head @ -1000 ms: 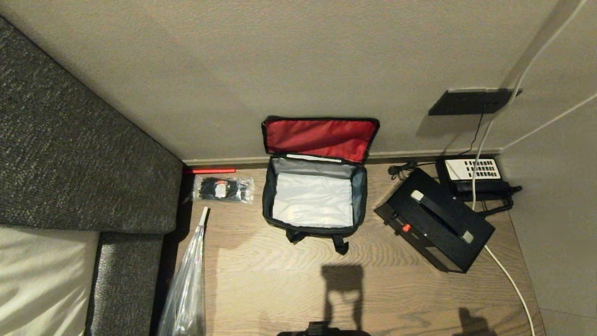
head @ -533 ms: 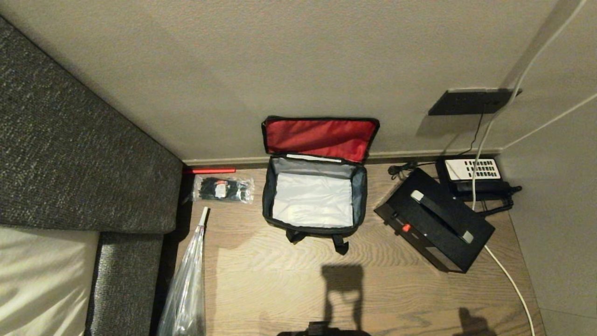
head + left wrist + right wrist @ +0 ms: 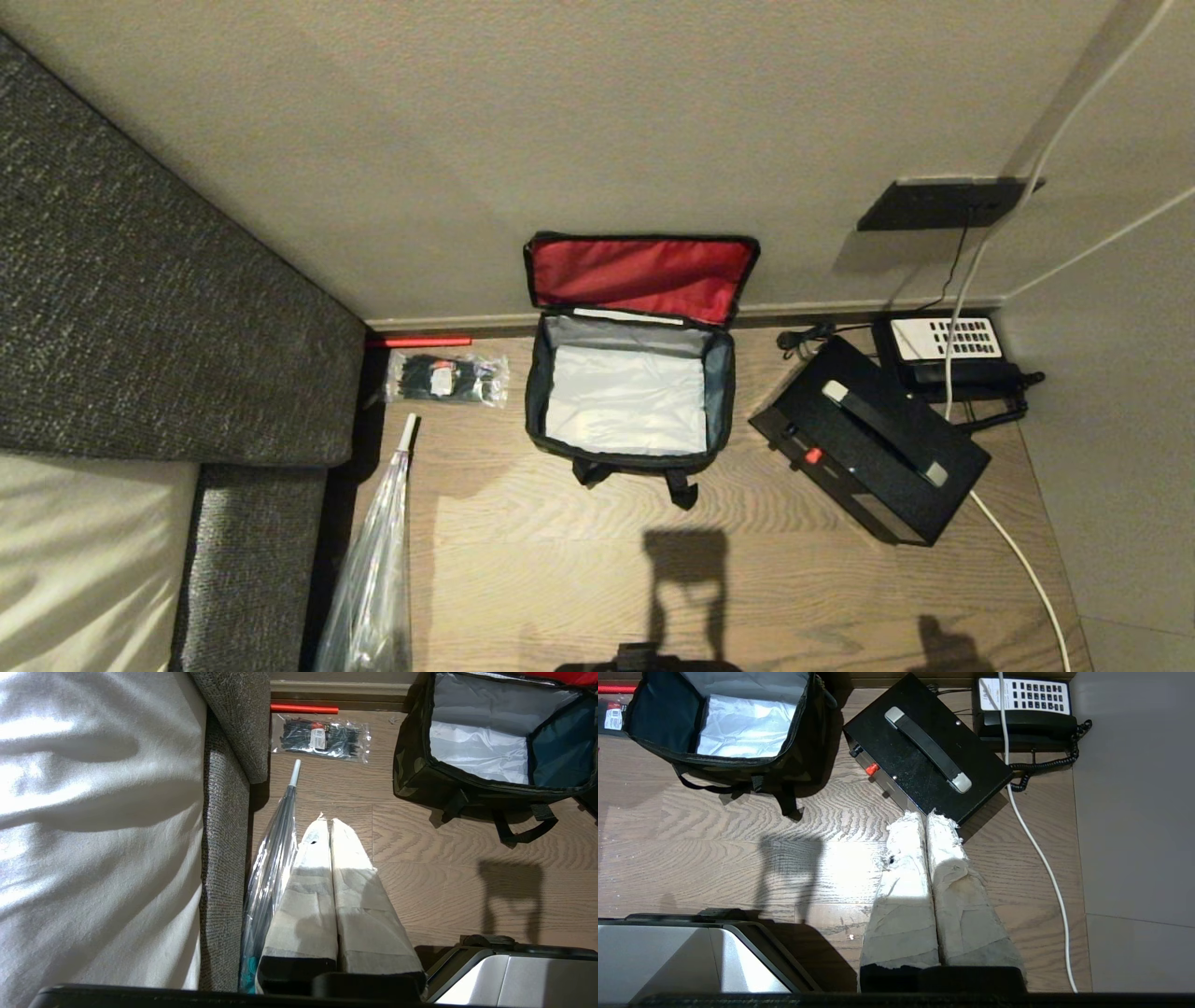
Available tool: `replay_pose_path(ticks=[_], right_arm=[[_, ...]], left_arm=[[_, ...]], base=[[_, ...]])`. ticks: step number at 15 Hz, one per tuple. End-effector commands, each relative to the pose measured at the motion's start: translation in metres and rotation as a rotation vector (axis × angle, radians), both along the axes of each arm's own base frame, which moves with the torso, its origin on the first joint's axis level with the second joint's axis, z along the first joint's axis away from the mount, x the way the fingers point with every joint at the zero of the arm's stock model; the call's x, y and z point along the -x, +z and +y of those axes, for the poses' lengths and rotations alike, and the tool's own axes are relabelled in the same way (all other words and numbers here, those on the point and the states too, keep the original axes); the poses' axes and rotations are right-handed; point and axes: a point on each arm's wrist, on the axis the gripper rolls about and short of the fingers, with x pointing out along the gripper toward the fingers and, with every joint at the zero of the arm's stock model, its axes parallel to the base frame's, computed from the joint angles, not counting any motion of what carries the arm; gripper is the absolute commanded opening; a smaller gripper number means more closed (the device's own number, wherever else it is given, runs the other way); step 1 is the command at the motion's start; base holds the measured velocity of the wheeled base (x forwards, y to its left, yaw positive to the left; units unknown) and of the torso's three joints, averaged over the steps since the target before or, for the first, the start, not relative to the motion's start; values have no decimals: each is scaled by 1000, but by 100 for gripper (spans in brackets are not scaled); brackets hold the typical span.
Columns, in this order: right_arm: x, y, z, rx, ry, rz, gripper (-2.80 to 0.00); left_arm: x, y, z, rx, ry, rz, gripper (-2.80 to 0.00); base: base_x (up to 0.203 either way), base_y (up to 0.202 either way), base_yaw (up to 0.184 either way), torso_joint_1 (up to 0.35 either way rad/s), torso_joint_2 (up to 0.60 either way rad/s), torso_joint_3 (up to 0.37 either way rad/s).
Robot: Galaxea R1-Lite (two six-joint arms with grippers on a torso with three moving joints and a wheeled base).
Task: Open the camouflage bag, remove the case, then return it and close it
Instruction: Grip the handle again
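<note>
The camouflage bag (image 3: 627, 397) stands open on the wooden floor (image 3: 579, 560) against the wall, its red-lined lid (image 3: 641, 273) leaning back on the wall and its pale interior bare. The case (image 3: 868, 437) is out of it — lying flat on the floor to the bag's right, apart from it, handle (image 3: 884, 419) up and its small red latch (image 3: 812, 455) on the edge facing the bag. Just behind the case, in the corner, sits a black telephone (image 3: 943, 352), with a white cable (image 3: 1013, 541) running past it. My left gripper (image 3: 329, 823) hangs above the floor beside a folded clear umbrella (image 3: 275, 835), fingers pressed together and holding nothing; a bag of black cable ties (image 3: 321, 737) lies beyond it near the sofa (image 3: 140, 308). My right gripper (image 3: 924, 819) hovers near the case's closest corner, fingers shut tight too — empty.
</note>
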Motion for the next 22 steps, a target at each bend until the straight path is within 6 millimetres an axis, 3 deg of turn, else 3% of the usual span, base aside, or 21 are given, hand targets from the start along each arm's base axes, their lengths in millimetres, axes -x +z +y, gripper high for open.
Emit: replay_pose_path(ticks=[1, 22], right_arm=[[0, 0, 0, 1, 1, -5, -280], [0, 0, 0, 1, 1, -4, -280]], left_arm=[[0, -1, 0, 1, 0, 3, -280], [0, -1, 0, 1, 0, 1, -280]], base=[[0, 0, 0, 0, 0, 0], [0, 0, 0, 0, 0, 0]])
